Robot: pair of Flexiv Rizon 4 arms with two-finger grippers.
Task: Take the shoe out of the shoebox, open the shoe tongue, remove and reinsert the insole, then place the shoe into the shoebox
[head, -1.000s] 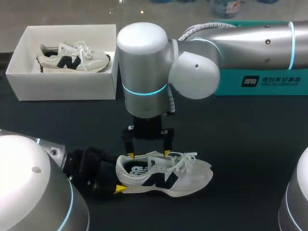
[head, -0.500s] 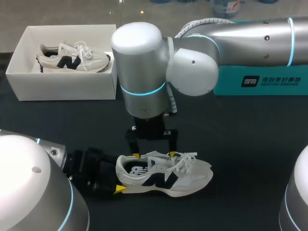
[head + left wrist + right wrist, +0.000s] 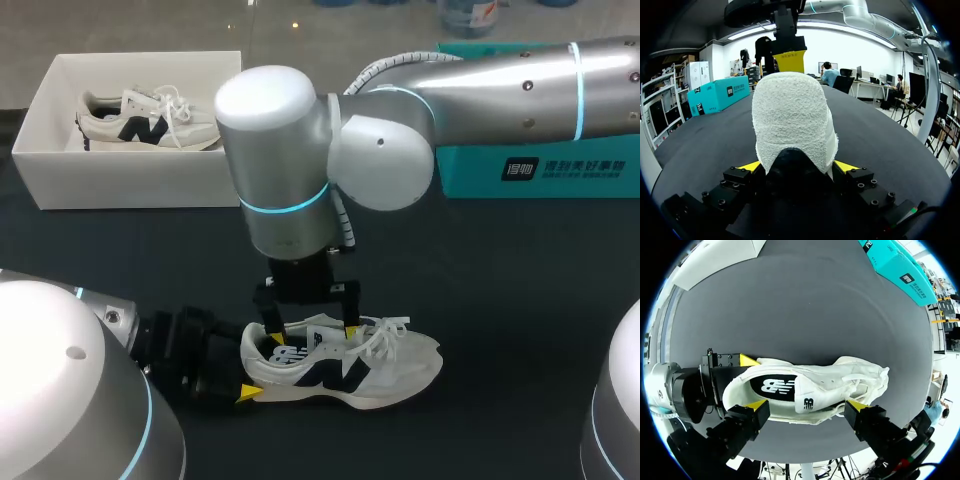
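Note:
A white sneaker [image 3: 385, 368] with a black side mark lies on its sole on the dark table, toe to the right. Its black insole [image 3: 776, 386] shows in the opening. My left gripper [image 3: 250, 366] holds the heel from both sides; in the left wrist view the heel [image 3: 790, 115] fills the gap between the yellow tips. My right gripper [image 3: 311, 333] hangs open just over the shoe's opening and tongue, its fingertips [image 3: 757, 405] spread along the shoe's length and touching nothing. The white shoebox [image 3: 130, 185] at the back left holds a second sneaker [image 3: 150, 120].
A teal box [image 3: 540, 165] lies at the back right behind my right arm. Bare dark tabletop [image 3: 520, 300] lies to the right of the shoe and between the shoe and the shoebox.
My right arm has swung left and come lower, bringing its open fingers down to the shoe's opening. The left gripper and the shoe have stayed where they were.

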